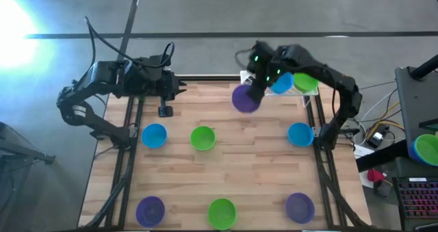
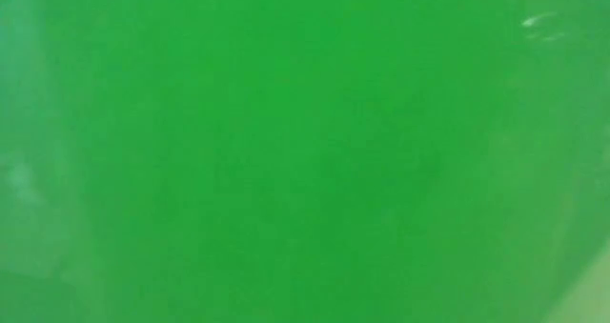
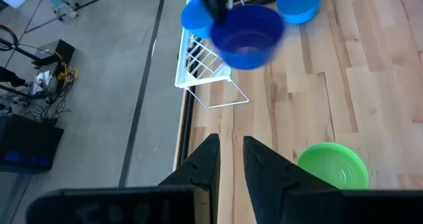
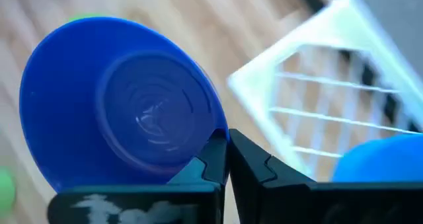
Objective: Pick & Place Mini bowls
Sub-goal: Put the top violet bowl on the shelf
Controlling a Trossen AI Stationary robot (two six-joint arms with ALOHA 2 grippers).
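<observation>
Right tool (image 1: pixel 252 89) is pinching the rim of a purple mini bowl (image 1: pixel 245 99), carrying it tilted in the air just beside the white wire rack (image 3: pixel 206 72). That rack is sitting at the worktop's (image 1: pixel 246 150) far edge, already holding 1 blue bowl (image 1: pixel 281 83) and 1 green bowl (image 1: pixel 306 82). So the carried bowl is hanging a short way from the rack, toward the worktop's middle. Left tool (image 1: pixel 183 89) is waiting well apart from the rack, its fingers slightly parted and gripping nothing.
</observation>
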